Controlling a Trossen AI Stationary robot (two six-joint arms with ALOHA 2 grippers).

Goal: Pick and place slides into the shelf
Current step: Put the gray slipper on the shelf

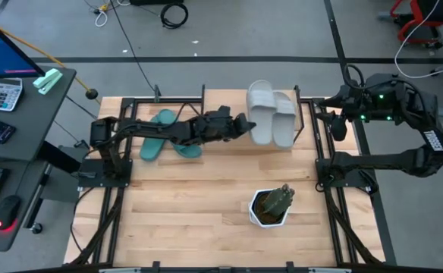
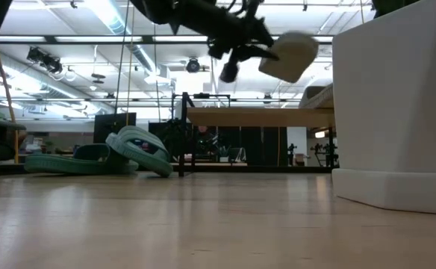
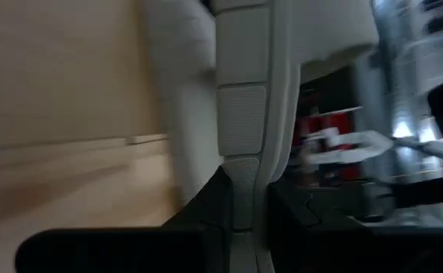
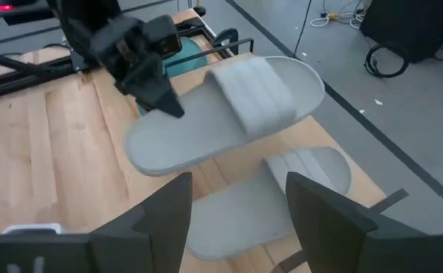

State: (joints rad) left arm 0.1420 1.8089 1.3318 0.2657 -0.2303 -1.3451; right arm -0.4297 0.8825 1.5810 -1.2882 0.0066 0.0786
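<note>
My left gripper [image 1: 246, 123] is shut on one light grey slide [image 4: 229, 114] and holds it in the air above the shelf [image 2: 259, 117]. The second grey slide [image 4: 271, 197] lies sole down just below it, on the shelf's wooden top. The two teal slides [image 1: 164, 136] are on the table at the far left, one leaning on the other [image 2: 139, 149]. My right gripper [image 4: 237, 220] hangs open and empty at the far right, looking down on the grey slides. My left gripper pinches the grey slide's sole by one long side edge [image 4: 174, 115], between the strap and the nearer end. The fingers [image 4: 161, 95] come roughly level from the table's left, across the sole. The slide is lifted clear, strap up and a little tilted.
A white pot with a green plant [image 1: 271, 206] stands on the near right of the table and fills the low view's right side [image 2: 397, 112]. Black frame rails [image 1: 324, 144] run along the table's left and right edges. A desk with a calculator [image 1: 3, 95] stands off the table's left.
</note>
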